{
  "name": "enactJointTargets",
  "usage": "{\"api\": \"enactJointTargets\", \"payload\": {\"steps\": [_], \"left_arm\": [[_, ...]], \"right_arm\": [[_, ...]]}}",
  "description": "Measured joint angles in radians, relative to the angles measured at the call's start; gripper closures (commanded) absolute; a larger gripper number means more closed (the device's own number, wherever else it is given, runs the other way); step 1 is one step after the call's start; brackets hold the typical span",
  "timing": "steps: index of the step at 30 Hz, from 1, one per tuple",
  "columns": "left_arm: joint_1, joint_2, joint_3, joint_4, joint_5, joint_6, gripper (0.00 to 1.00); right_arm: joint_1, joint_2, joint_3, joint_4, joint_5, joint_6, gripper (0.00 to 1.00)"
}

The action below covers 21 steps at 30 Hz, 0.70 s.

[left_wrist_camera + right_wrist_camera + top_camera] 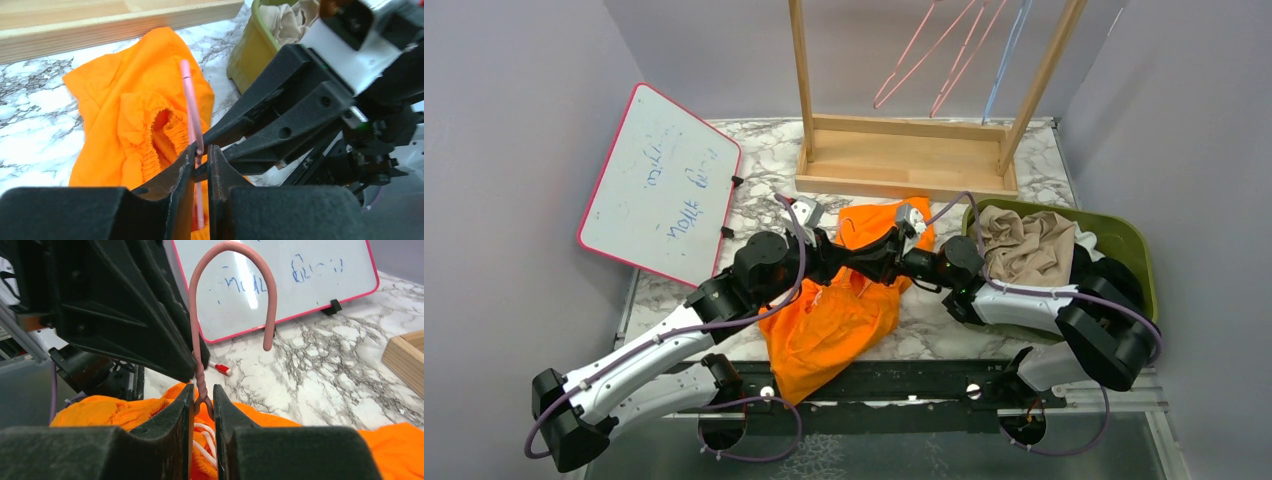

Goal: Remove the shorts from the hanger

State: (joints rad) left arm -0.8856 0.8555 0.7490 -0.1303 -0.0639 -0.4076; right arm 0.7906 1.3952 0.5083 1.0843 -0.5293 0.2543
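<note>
Marble-patterned table (944,335) ran from the arms' bases toward grey walls. Nearest lay the orange shorts (824,330), crumpled on the table's middle and reaching its near edge, their gathered waist open. A pink wire hanger (196,315) rose out of them.

Both arms met just above the fabric. The right pincer (203,396) was narrow, its fingers pressed on the hanger's twisted neck below the hook. The left pincer (202,156) was narrow too, with the hanger's wire between its fingers and a sliver of gap beside it; whether it gripped could not be told.

To the right sat a green bin (1139,250) holding the tan shorts (1029,245). Farther back stood a wooden rack (904,160) with bare pink and blue hangers (944,50), and at the far left a whiteboard (659,185) leaned.
</note>
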Motion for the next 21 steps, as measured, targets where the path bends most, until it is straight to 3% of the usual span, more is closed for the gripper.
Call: {"api": "enactJointTargets", "payload": {"steps": [2,5,9,13,21], "left_arm": [[0.0,-0.016,-0.01,0.02,-0.002,-0.011,0.65],[0.0,-0.033,-0.022,0.06,-0.002,-0.033,0.61],[0.0,-0.039,-0.024,0.072,-0.005,-0.048,0.27],[0.0,-0.088,-0.024,0.001,-0.053,-0.049,0.06],[0.0,-0.266,-0.056,-0.24,-0.158,-0.143,0.04]], "right_arm": [[-0.002,0.006,-0.006,-0.001,0.012,0.007,0.99],[-0.005,0.013,-0.008,-0.007,0.032,0.008,0.99],[-0.006,0.014,-0.016,-0.01,0.088,0.009,0.99],[-0.005,0.014,-0.016,-0.034,0.164,-0.011,0.99],[-0.006,0.018,0.013,-0.111,0.231,-0.093,0.99]]}}
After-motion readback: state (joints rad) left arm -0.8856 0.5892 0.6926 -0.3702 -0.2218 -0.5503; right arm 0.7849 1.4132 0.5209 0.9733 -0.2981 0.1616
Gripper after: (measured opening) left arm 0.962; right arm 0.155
